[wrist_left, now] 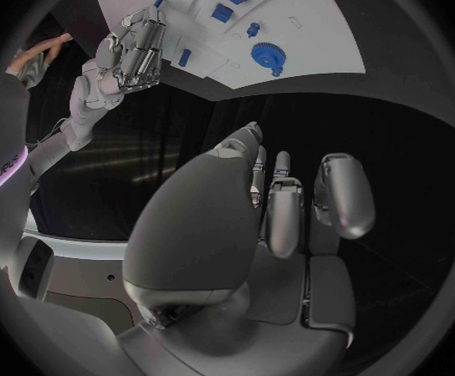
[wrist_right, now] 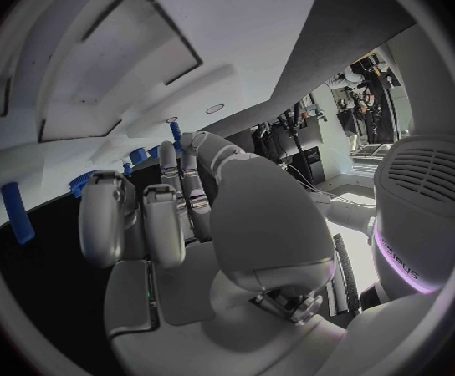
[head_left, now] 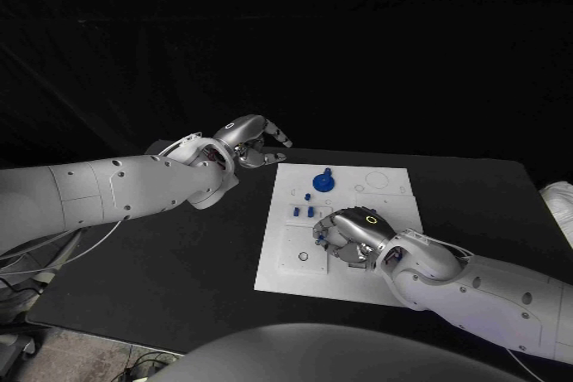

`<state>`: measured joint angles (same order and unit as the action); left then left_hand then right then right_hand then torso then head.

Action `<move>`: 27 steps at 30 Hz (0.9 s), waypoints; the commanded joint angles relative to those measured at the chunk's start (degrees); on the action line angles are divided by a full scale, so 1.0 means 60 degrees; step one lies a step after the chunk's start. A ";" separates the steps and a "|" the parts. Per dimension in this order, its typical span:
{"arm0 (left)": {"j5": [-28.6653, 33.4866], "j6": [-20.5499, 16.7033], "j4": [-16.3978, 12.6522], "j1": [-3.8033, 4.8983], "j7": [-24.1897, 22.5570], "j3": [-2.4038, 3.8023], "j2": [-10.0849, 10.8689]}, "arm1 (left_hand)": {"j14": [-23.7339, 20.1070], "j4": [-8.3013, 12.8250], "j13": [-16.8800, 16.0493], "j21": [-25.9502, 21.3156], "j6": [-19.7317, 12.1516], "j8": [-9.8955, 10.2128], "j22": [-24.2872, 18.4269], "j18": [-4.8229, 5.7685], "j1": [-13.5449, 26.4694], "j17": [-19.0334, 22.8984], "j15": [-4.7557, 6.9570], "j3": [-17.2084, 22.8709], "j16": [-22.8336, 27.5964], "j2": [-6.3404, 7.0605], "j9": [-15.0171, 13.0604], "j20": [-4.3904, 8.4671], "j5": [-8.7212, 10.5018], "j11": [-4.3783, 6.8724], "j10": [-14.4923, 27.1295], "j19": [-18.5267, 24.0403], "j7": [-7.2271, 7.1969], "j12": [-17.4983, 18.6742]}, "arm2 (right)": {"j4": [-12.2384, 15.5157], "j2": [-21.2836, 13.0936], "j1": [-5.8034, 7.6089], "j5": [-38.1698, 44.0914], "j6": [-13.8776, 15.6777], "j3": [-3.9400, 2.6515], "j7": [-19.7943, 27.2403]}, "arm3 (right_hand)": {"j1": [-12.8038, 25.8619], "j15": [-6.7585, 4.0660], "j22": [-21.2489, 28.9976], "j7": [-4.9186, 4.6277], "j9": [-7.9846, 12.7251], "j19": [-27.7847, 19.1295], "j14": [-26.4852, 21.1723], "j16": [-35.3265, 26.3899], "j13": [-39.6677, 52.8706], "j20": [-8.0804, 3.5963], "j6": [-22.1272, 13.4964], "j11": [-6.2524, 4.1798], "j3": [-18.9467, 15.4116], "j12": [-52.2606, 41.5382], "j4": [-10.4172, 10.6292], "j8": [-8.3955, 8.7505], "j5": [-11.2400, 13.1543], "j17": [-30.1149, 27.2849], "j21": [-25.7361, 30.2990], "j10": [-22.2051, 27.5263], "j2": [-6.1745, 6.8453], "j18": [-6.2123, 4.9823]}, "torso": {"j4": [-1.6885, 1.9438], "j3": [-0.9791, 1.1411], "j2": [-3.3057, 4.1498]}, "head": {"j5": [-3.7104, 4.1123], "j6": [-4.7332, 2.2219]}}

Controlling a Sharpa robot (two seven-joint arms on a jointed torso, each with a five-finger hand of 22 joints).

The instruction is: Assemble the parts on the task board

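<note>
The white task board lies mid-table. A blue gear stands at its far end, with small blue parts beside it. My right hand hovers low over the board's middle and pinches a small blue peg at its fingertips; the peg also shows in the left wrist view, on the right hand. My left hand hangs off the board's far left corner over the black table, fingers loosely bent and apart, holding nothing. The left wrist view shows the gear and several blue parts.
Black table surrounds the board. Shallow recesses and small holes mark the board's near left part. A blue peg stands upright beside the right hand. Cables hang off the table's left edge.
</note>
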<state>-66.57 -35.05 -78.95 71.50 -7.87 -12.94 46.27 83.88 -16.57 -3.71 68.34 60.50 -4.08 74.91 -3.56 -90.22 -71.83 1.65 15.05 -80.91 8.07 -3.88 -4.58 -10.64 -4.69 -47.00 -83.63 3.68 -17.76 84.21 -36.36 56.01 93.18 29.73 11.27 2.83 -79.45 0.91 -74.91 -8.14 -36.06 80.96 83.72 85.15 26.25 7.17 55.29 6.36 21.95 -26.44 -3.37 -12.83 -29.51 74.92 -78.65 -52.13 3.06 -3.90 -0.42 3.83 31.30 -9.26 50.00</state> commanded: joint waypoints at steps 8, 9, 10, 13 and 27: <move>-0.0035 0.0184 0.0015 -0.0013 -0.0016 0.0005 -0.0035 | 0.0263 0.0006 0.0016 -0.0094 -0.0010 0.0044 0.1547 -0.0131 -0.0081 0.0072 -0.0060 0.0054 0.0064 -0.0010 0.0004 -0.0034 -0.0041 -0.0022 -0.0009 0.0095 0.0188 -0.0003 | -0.0119 0.0106 -0.0036 -0.0011 -0.0165 -0.0003 0.0045 | -0.0061 0.0029 -0.1826 -0.0054 -0.0018 0.0023 0.0301 0.0014 0.0000 0.0010 -0.0045 -0.0229 0.0005 -0.0016 -0.0071 0.0071 -0.0049 0.1277 -0.0028 -0.0300 0.0053 0.0123 | 0.0005 -0.0004 -0.0009 | -0.0010 0.0000; -0.0035 0.0191 0.0012 -0.0013 -0.0017 0.0005 -0.0038 | 0.0261 0.0006 0.0016 -0.0098 -0.0008 0.0043 0.1546 -0.0132 -0.0080 0.0073 -0.0060 0.0055 0.0065 -0.0011 0.0004 -0.0034 -0.0042 -0.0020 -0.0007 0.0097 0.0197 -0.0003 | -0.0138 0.0114 -0.0038 -0.0011 -0.0165 -0.0003 0.0045 | -0.0062 0.0029 -0.1826 -0.0054 -0.0018 0.0022 0.0301 0.0013 -0.0001 0.0010 -0.0046 -0.0229 0.0006 -0.0015 -0.0073 0.0073 -0.0051 0.1276 -0.0027 -0.0298 0.0053 0.0123 | 0.0006 -0.0004 -0.0008 | -0.0011 0.0000; -0.0035 0.0197 0.0009 -0.0014 -0.0018 0.0005 -0.0040 | 0.0261 0.0006 0.0016 -0.0098 -0.0008 0.0043 0.1546 -0.0132 -0.0080 0.0073 -0.0060 0.0055 0.0065 -0.0011 0.0004 -0.0034 -0.0042 -0.0020 -0.0007 0.0097 0.0197 -0.0003 | -0.0154 0.0122 -0.0040 -0.0010 -0.0167 -0.0003 0.0047 | -0.0067 0.0030 -0.1826 -0.0056 -0.0019 0.0023 0.0300 0.0012 -0.0004 0.0010 -0.0050 -0.0227 0.0010 -0.0011 -0.0078 0.0078 -0.0056 0.1274 -0.0028 -0.0295 0.0054 0.0123 | 0.0007 -0.0002 -0.0006 | -0.0015 0.0000; -0.0035 0.0208 0.0003 -0.0018 -0.0024 0.0005 -0.0051 | 0.0259 0.0006 0.0015 -0.0101 -0.0009 0.0044 0.1546 -0.0133 -0.0080 0.0074 -0.0058 0.0055 0.0066 -0.0010 0.0003 -0.0034 -0.0044 -0.0012 -0.0002 0.0099 0.0224 -0.0001 | -0.0189 0.0143 -0.0042 -0.0002 -0.0188 -0.0003 0.0046 | -0.0077 0.0032 -0.1824 -0.0058 -0.0020 0.0018 0.0296 0.0009 -0.0009 0.0011 -0.0056 -0.0224 0.0017 -0.0005 -0.0087 0.0085 -0.0064 0.1267 -0.0023 -0.0287 0.0053 0.0121 | 0.0002 -0.0002 -0.0002 | -0.0029 0.0000; -0.0035 0.0294 0.0001 -0.0026 0.0001 0.0005 -0.0056 | 0.0245 0.0004 0.0013 -0.0128 0.0002 0.0038 0.1541 -0.0138 -0.0072 0.0107 -0.0047 0.0053 0.0084 -0.0012 0.0000 -0.0032 -0.0048 0.0017 0.0007 0.0112 0.0314 -0.0002 | -0.0239 0.0168 -0.0063 0.0018 -0.0558 -0.0001 0.0012 | -0.0096 0.0074 -0.1797 -0.0098 -0.0028 -0.0045 0.0244 -0.0037 -0.0050 0.0037 -0.0161 -0.0173 0.0019 0.0057 -0.0146 0.0185 0.0120 0.1190 0.0042 -0.0177 0.0093 0.0104 | -0.0001 0.0001 -0.0010 | -0.0075 0.0000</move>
<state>-66.60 -34.10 -78.84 71.34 -7.77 -12.95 46.01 83.88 -16.57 -3.71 67.78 60.60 -4.09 74.90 -3.56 -90.22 -71.23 1.65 15.05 -80.69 8.07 -3.89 -4.80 -10.64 -4.69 -47.00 -83.41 5.21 -17.76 82.75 -35.39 55.72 92.91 28.38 11.26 2.77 -79.53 1.12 -74.90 -8.69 -36.26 80.96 83.93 85.14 26.02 7.17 54.74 6.44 22.22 -26.38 -3.96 -11.89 -28.91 74.91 -78.65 -52.22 3.44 -3.92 -0.41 3.83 31.27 -9.64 50.00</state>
